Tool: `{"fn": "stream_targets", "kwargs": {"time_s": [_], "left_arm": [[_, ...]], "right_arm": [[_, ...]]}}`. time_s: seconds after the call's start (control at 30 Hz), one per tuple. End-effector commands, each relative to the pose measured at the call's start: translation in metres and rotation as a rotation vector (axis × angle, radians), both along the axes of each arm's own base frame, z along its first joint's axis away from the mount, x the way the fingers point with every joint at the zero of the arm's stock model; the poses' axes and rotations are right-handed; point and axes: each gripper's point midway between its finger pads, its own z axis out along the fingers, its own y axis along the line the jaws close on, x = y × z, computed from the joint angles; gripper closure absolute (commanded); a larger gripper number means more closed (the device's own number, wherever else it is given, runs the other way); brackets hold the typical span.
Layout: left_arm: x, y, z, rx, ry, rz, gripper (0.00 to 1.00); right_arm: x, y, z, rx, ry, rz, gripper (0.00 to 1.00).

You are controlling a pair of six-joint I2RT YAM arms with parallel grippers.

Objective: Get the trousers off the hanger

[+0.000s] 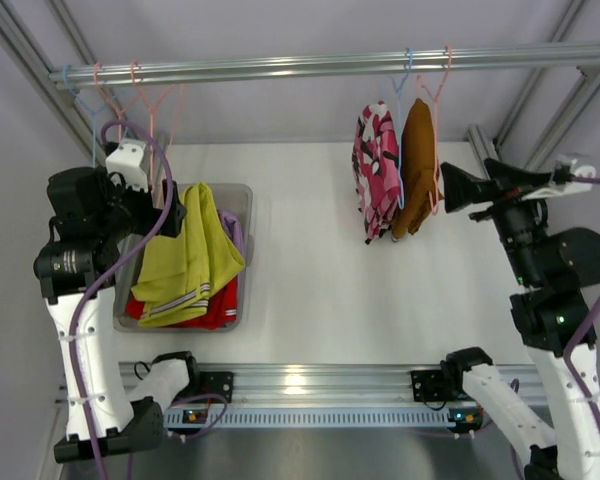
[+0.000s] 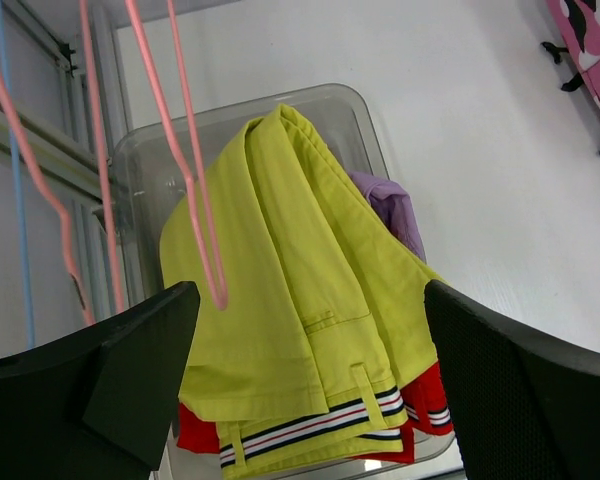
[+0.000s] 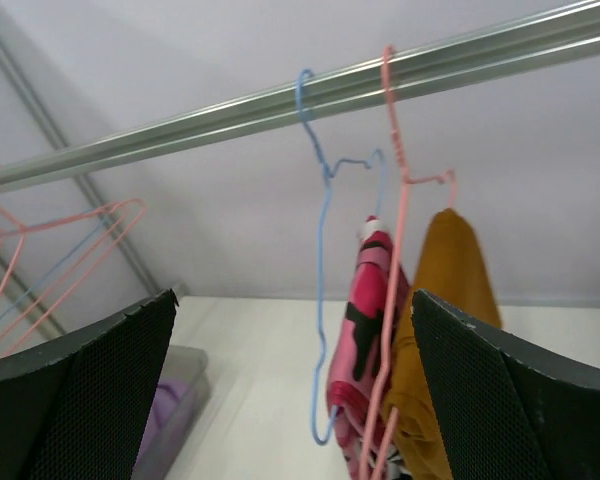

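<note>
Yellow-green trousers (image 1: 190, 255) with a striped waistband lie on top of red trousers (image 1: 218, 312) and lilac trousers (image 1: 233, 228) in a clear bin (image 1: 242, 190). My left gripper (image 1: 170, 213) hangs open and empty above the bin; in its wrist view (image 2: 310, 295) the yellow-green trousers (image 2: 300, 330), the red (image 2: 430, 395) and the lilac (image 2: 390, 205) lie below. Pink camouflage trousers (image 1: 377, 170) on a blue hanger (image 3: 320, 200) and mustard trousers (image 1: 416, 165) on a pink hanger (image 3: 395, 200) hang from the rail (image 1: 330, 65). My right gripper (image 1: 452, 190) is open and empty, just right of the mustard trousers (image 3: 455, 280).
Several empty pink and blue hangers (image 1: 145, 95) hang at the rail's left end, one pink hanger (image 2: 195, 200) close in front of my left fingers. Frame posts stand at both back corners. The white tabletop (image 1: 310, 270) lies between the bin and the hanging clothes.
</note>
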Motion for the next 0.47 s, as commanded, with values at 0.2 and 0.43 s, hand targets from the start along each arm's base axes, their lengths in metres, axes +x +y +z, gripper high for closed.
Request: {"fn": "stream_targets", "kwargs": {"time_s": [0.2, 0.43], "left_arm": [[0.0, -0.007, 0.054, 0.02, -0.243, -0.038, 0.01], [-0.007, -0.005, 0.061, 0.029, -0.284, -0.023, 0.01]], "right_arm": [[-0.04, -0.055, -0.023, -0.147, -0.03, -0.231, 0.0], [-0.045, -0.057, -0.026, -0.173, -0.032, -0.24, 0.01]]}}
